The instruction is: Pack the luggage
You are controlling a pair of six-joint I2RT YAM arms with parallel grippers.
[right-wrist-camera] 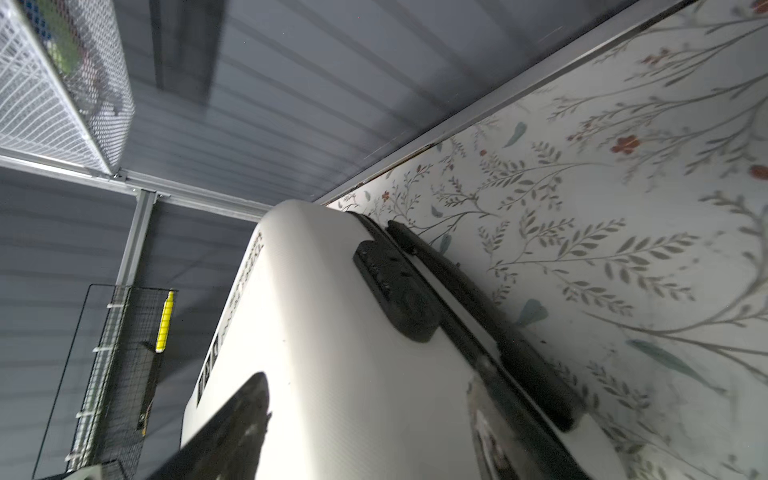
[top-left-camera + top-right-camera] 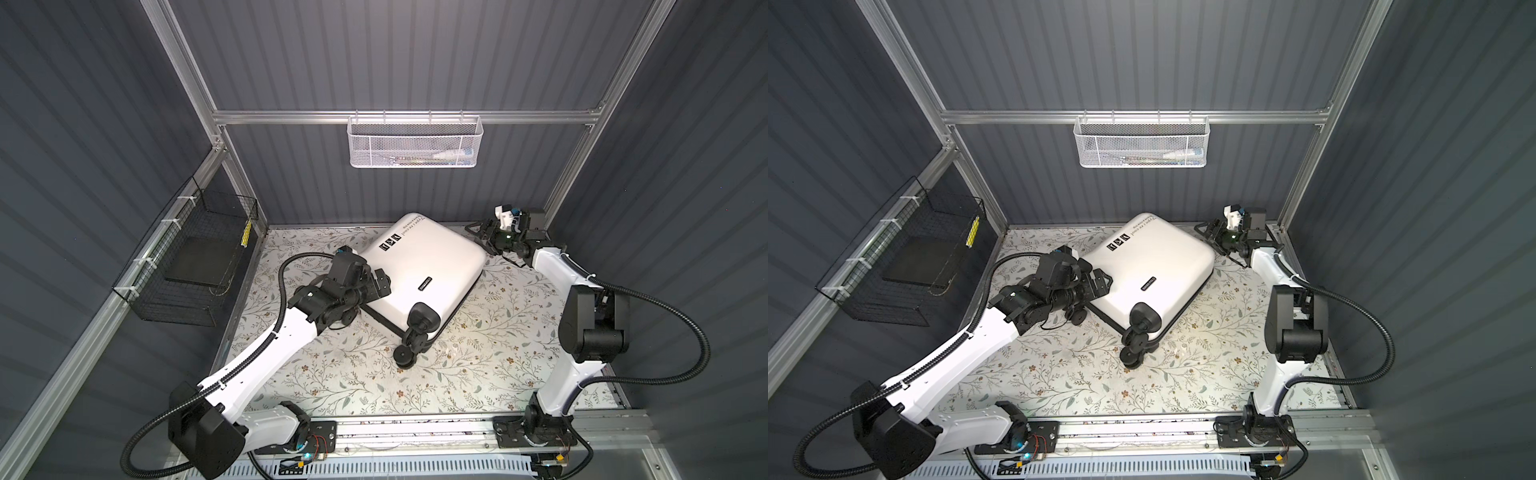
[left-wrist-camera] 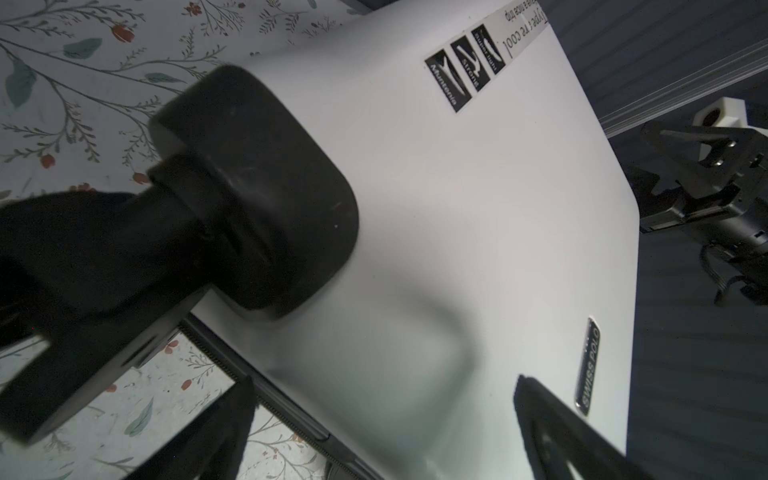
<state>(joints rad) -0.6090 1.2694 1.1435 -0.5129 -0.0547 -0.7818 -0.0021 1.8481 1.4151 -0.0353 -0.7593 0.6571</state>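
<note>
White luggage (image 2: 424,266) closed; mesh basket (image 2: 374,143) contents unclear.

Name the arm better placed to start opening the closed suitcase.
Left, probably: the left gripper is open, its jaws straddling the luggage at its zippered side edge, while the right gripper sits off a far corner.

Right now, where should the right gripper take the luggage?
Probably the black handle on the luggage's end away from the wheels, approached from the far right, where the right gripper faces it. It is a slim bar; the flat-lying shell is broad, smooth and rounded.
</note>
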